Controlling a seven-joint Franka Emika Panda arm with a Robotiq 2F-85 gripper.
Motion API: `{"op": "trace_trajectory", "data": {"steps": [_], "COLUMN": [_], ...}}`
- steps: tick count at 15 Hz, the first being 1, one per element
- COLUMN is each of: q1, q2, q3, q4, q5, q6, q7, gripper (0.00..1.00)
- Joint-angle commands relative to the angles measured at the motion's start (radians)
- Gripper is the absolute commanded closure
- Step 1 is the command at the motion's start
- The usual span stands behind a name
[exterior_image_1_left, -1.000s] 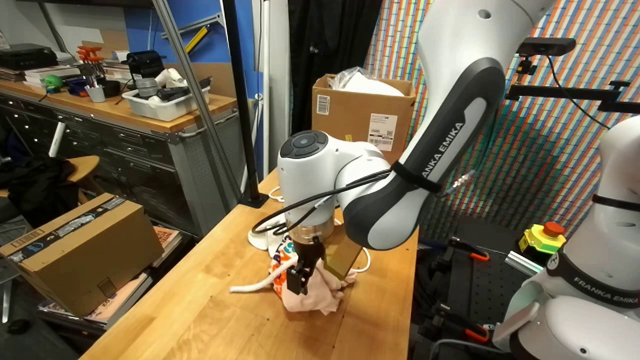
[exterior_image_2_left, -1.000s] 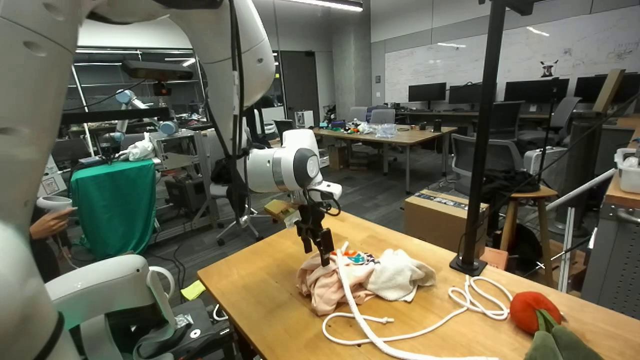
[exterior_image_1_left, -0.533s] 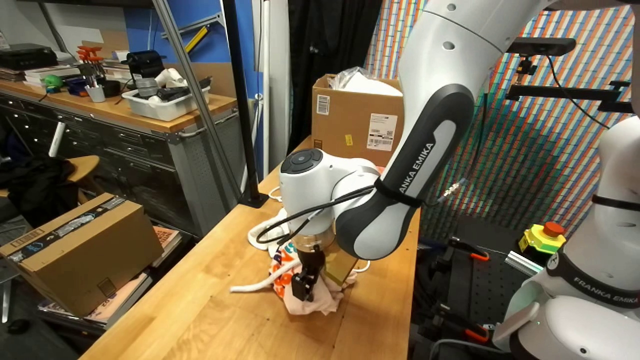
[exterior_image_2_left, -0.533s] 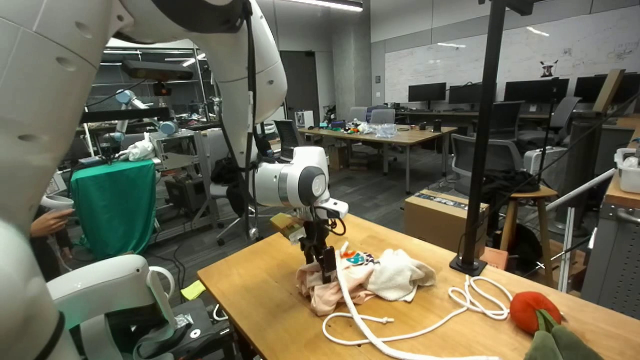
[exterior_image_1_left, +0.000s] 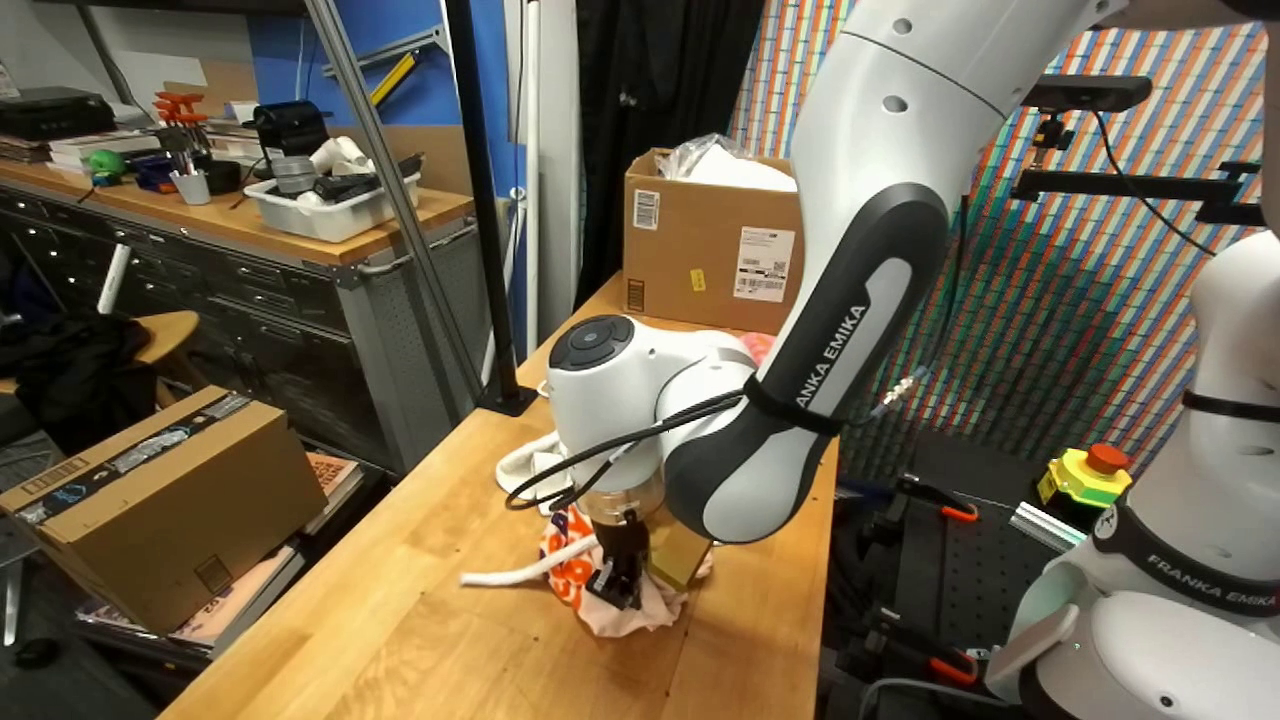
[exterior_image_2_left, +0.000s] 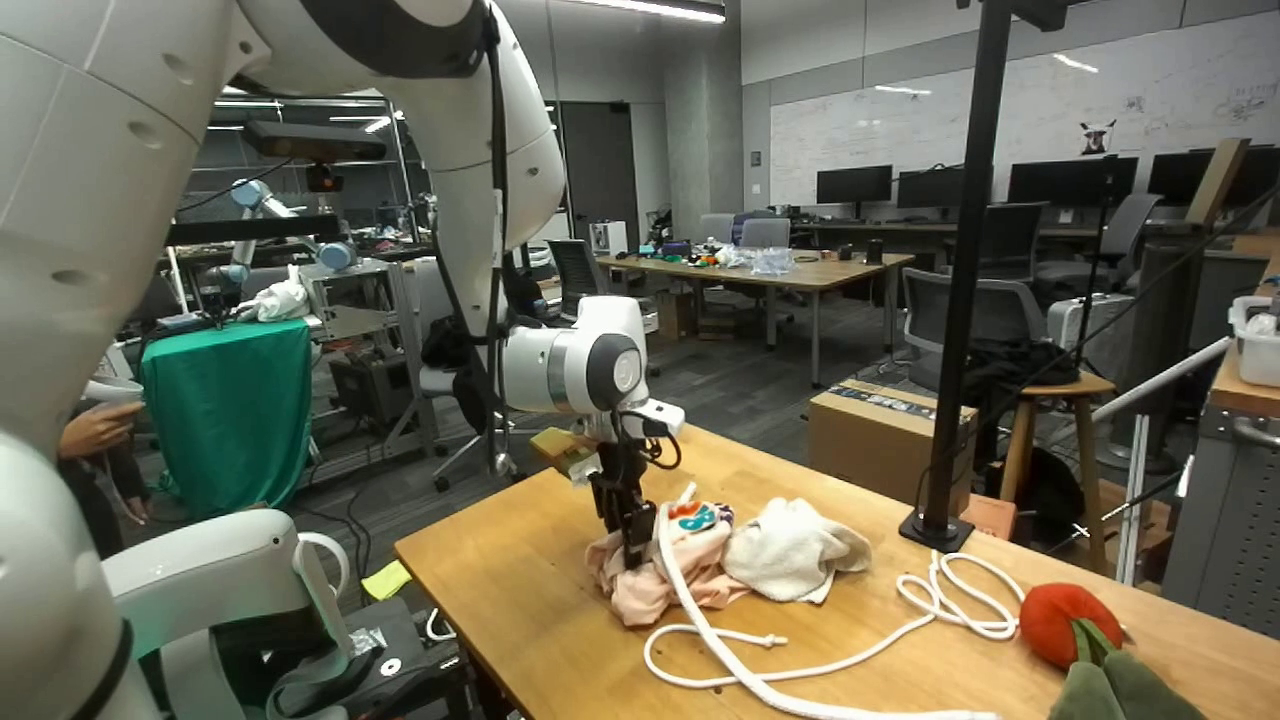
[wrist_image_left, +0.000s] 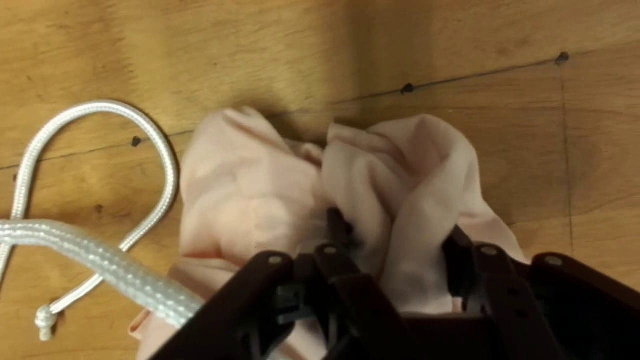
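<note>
With the tool (wrist_image_left: 397, 230) only part-way apart, well short of meeting, straddling a bunched fold of the pink cloth (wrist_image_left: 265, 200)! Touching that cloth with the fingers (wrist_image_left: 457, 260), one tucked into the folds. Look at it, lying crumpled on the surface (exterior_image_2_left: 520, 560). Spot white rope (wrist_image_left: 115, 265) passing over the pink cloth and, in an exterior view, white cloth (exterior_image_2_left: 795, 550) just beside it.
</note>
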Motion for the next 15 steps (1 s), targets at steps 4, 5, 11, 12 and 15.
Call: {"op": "trace_trajectory", "data": {"steps": [4, 5, 11, 12, 15], "q1": [0.008, 0.007, -0.018, -0.021, -0.044], "q2": [-0.076, -0.099, -0.289, -0.329, -0.431], "q3": [0.011, 0.015, 0.043, 0.046, 0.066], "q4": [-0.009, -0.015, -0.058, -0.064, -0.071], "q5": [0.054, 0.059, 0.138, 0.144, 0.179], "q6": [-0.080, -0.090, -0.187, -0.220, -0.322], "q7": [-0.080, -0.087, -0.163, -0.171, -0.215], "gripper": [0.94, 0.91, 0.91, 0.92, 0.91]}}
